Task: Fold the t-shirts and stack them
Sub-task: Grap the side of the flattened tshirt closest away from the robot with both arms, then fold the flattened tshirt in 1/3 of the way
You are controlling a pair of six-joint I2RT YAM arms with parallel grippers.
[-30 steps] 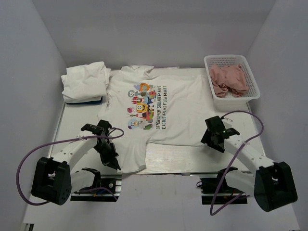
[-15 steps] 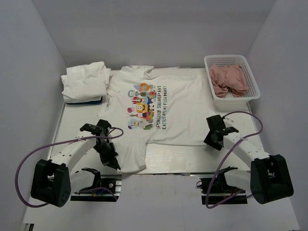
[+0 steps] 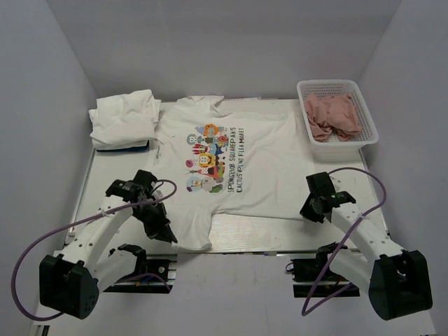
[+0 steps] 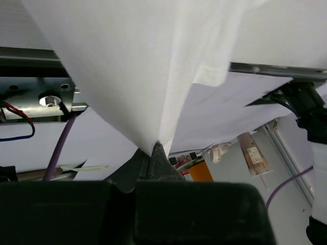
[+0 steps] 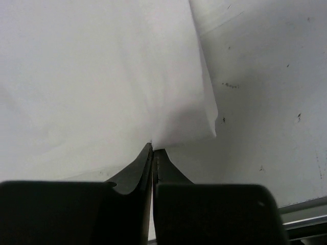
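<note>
A white t-shirt (image 3: 259, 157) with a colourful cartoon print and dark lettering lies spread face up across the middle of the table. My left gripper (image 3: 170, 236) is shut on the end of its near-left sleeve. In the left wrist view the white cloth (image 4: 133, 66) rises in a taut cone from the closed left gripper (image 4: 156, 149). My right gripper (image 3: 306, 211) is shut on the near-right hem corner. In the right wrist view that corner of the cloth (image 5: 102, 76) is pinched in the tips of the right gripper (image 5: 153, 148). A folded white t-shirt (image 3: 124, 117) lies at the back left.
The folded shirt rests on a blue board (image 3: 126, 147). A white mesh basket (image 3: 371, 133) with crumpled pink cloth (image 3: 334, 115) stands at the back right. A bare metal strip of the table (image 3: 266, 234) runs along the near edge. Purple cables loop beside both arms.
The right gripper has gone from open to shut on the shirt's near-right corner, shifting slightly nearer. The left arm has risen a little with its sleeve still held.
</note>
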